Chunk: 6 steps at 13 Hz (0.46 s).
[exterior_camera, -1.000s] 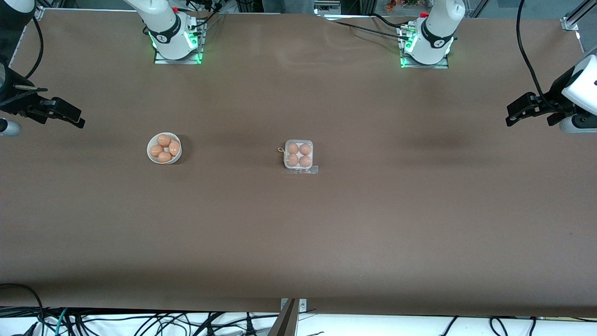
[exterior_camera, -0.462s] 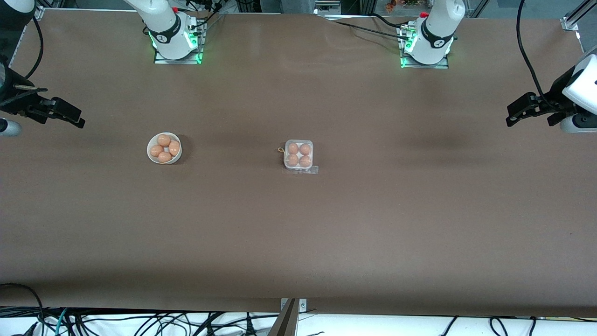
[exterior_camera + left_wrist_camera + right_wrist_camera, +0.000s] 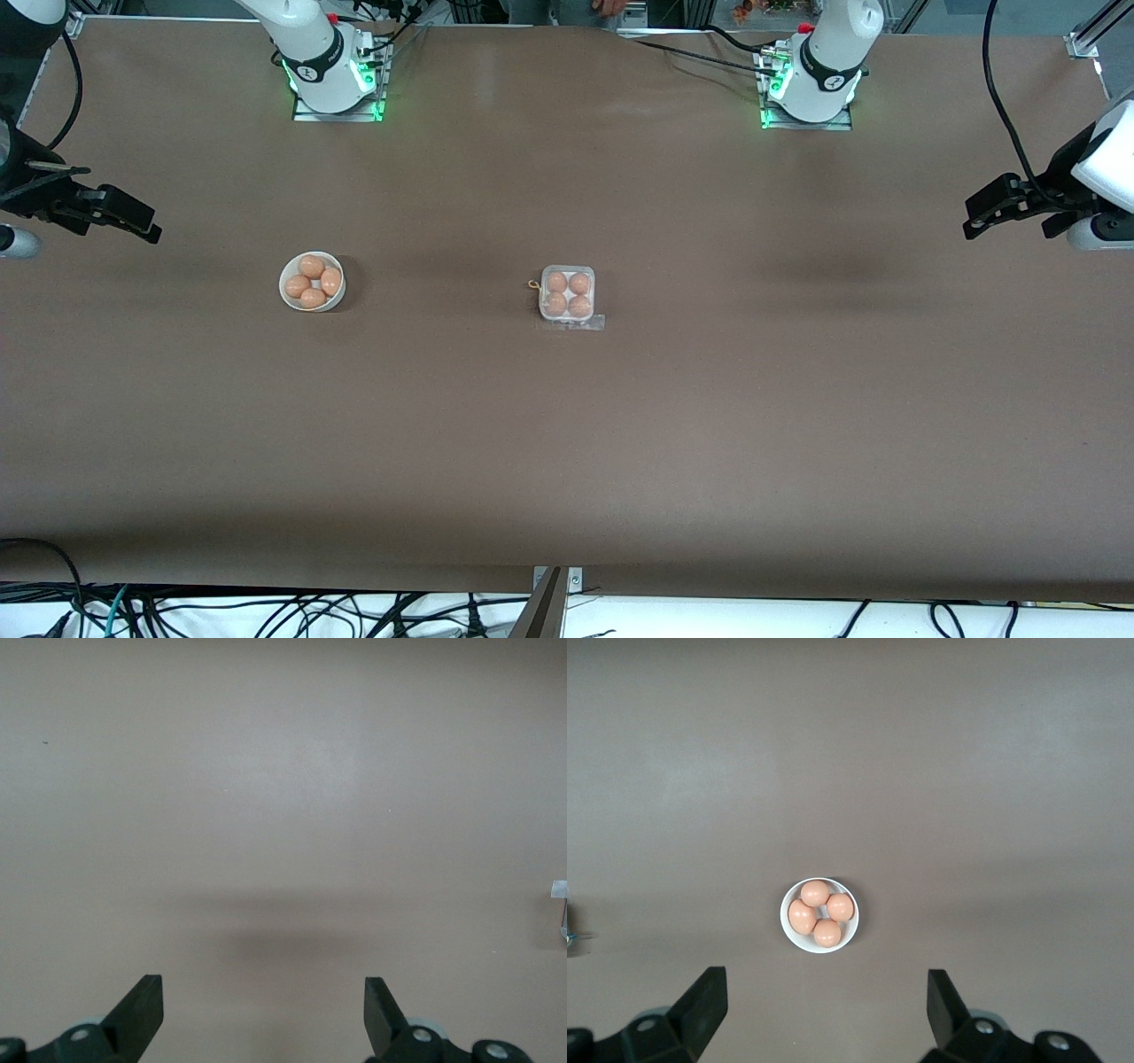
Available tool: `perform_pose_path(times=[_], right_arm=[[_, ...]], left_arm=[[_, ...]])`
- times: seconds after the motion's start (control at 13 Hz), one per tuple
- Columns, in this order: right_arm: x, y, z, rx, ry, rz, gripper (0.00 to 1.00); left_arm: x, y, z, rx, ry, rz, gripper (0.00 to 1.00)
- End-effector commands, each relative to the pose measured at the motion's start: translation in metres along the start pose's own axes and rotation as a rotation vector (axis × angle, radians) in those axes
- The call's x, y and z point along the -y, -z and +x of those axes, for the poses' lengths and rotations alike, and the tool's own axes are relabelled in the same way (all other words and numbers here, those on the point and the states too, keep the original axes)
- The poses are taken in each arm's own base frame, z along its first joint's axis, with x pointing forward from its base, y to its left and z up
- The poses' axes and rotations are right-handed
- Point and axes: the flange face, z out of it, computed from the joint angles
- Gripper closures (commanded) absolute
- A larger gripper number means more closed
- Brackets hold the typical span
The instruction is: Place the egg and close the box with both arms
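Note:
The box [image 3: 567, 295], a small clear egg carton, sits mid-table with four brown eggs [image 3: 556, 283] in its cells. A clear flap lies on the table at its nearer edge, and I cannot tell whether the lid is latched. A white bowl [image 3: 312, 282] with several brown eggs stands toward the right arm's end and also shows in the right wrist view [image 3: 820, 914]. My right gripper [image 3: 142, 223] is open and empty, high over the table's end past the bowl [image 3: 824, 1005]. My left gripper [image 3: 974, 221] is open and empty over bare table at the other end [image 3: 263, 1010].
The brown table [image 3: 567, 461] spreads wide around the box and the bowl. The arm bases [image 3: 332, 75] [image 3: 811, 84] stand along the table edge farthest from the front camera. Cables hang below the nearest edge. A clear sliver of the box shows at the left wrist view's edge [image 3: 560, 904].
The left gripper has stayed about where it was. The right arm, box and bowl have not moved.

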Motion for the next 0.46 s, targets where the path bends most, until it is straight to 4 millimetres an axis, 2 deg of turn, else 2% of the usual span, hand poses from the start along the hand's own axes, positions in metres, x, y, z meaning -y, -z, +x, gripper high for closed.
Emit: perform_pose_path(times=[0.0,0.38], right_arm=[[0.0011,0.0035,-0.0043,-0.002,0.006,-0.011,0.00],[0.0011,0.0035,-0.0043,-0.002,0.004,-0.011,0.00]], left_arm=[[0.0059,0.0049,-0.0058,-0.014,-0.013,0.004,0.00],[0.0085,0.0060,-0.0053,-0.016,-0.009,0.005,0.00]])
